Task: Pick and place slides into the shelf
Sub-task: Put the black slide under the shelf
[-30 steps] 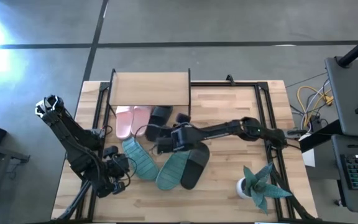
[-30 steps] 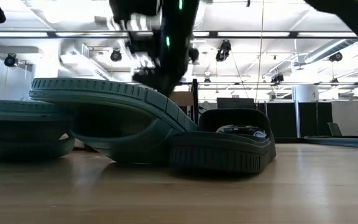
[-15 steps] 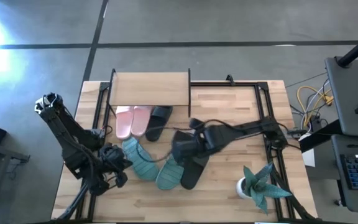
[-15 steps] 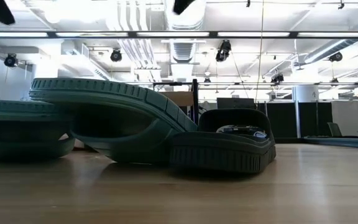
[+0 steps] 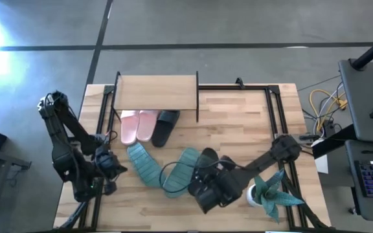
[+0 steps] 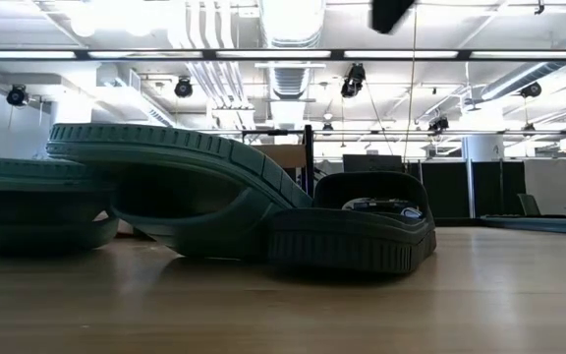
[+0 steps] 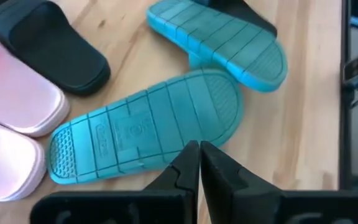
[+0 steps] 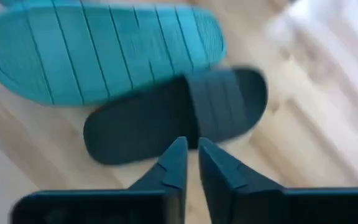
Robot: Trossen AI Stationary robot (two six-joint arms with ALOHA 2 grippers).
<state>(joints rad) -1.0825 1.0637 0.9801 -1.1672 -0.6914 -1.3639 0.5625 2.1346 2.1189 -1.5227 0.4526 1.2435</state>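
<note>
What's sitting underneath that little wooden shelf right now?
Under the shelf, two pink slides and one black slide poke out side by side. Their far ends are covered by the top board, so anything deeper underneath cannot be seen.

- Under the shelf, two pink slides and a black slide fill the left side; the right side lies open.
- Mid-table, two overturned teal slides and a second black slide crowd together, touching.
- A potted plant blocks the near right corner.
- Bare wood lies right of the shelf.
</note>
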